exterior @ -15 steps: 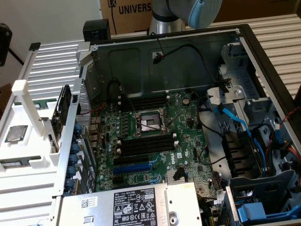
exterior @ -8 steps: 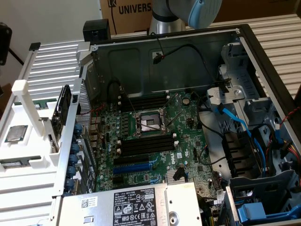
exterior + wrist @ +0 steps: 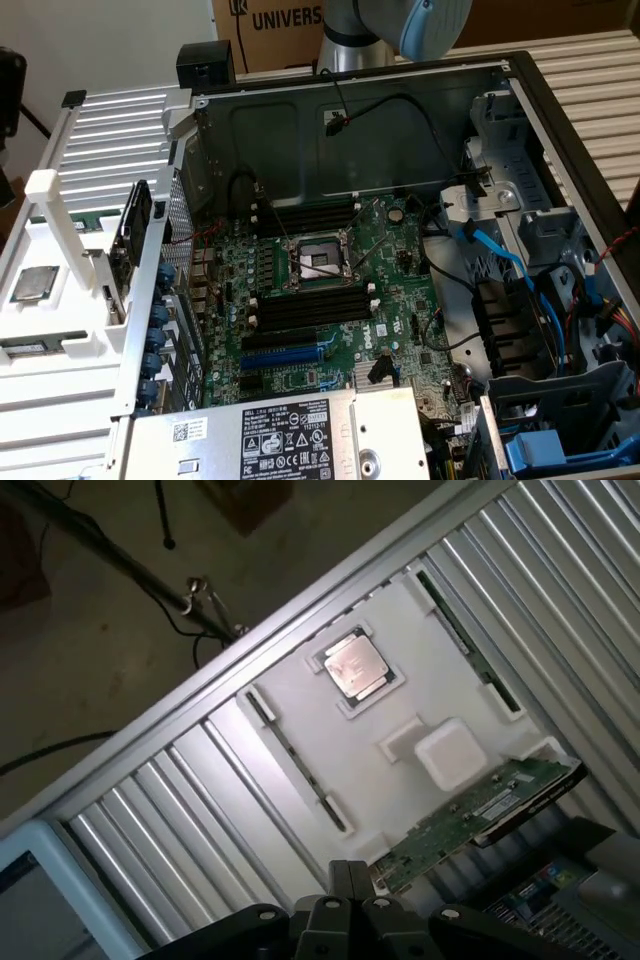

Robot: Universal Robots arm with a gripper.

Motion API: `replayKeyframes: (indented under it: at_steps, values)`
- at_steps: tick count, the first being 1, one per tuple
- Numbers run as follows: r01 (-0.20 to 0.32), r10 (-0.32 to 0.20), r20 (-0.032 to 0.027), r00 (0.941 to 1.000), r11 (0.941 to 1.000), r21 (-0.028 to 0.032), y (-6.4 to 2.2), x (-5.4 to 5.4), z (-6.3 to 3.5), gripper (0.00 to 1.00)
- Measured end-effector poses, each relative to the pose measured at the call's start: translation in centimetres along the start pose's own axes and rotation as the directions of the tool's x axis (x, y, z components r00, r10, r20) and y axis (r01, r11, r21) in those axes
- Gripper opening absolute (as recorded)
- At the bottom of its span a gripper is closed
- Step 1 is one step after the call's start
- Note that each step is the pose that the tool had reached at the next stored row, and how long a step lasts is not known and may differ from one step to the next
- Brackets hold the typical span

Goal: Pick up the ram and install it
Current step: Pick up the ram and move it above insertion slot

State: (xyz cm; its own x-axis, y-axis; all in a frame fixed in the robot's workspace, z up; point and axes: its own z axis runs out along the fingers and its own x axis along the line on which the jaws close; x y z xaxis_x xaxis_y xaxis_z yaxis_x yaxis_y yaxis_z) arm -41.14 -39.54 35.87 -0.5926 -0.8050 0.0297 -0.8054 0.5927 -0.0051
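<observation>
Gripper (image 3: pixel 352 877), jaws drawn together and empty, hangs over the white tray (image 3: pixel 430 670) at 9 o'clock of the motherboard (image 3: pixel 400 300) in the exterior view, where the ram (image 3: pixel 297 761) lies bedded in a groove, presumably kept steady for pickup.

Ram (image 3: pixel 297 760) — long, thin dark stick, seated edge-up in groove of white tray (image 3: pixel 430 680) — unheld.

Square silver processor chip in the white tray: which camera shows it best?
The wrist view: the square silver processor chip lies whole, face-on, in the white plastic tray. The exterior view shows it slanted, at its left.
</observation>
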Motion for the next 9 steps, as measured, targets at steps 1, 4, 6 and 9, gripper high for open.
replayKeyframes:
  at_steps: [1,4,6,9]
  values:
    - [0.019,-0.019,0.0003,0.9998,0.9998,0.0003,0.00,0.00,0.00,0.10]
    - [0.073,-0.073,0.0019,0.9973,0.9973,0.0010,0.00,0.00,0.01,0.10]
    - [0.128,-0.128,0.0039,0.9918,0.9918,0.0015,0.01,0.00,0.02,0.10]
    - [0.171,-0.171,0.0054,0.9852,0.9852,0.0021,0.04,0.04,0.05,0.10]
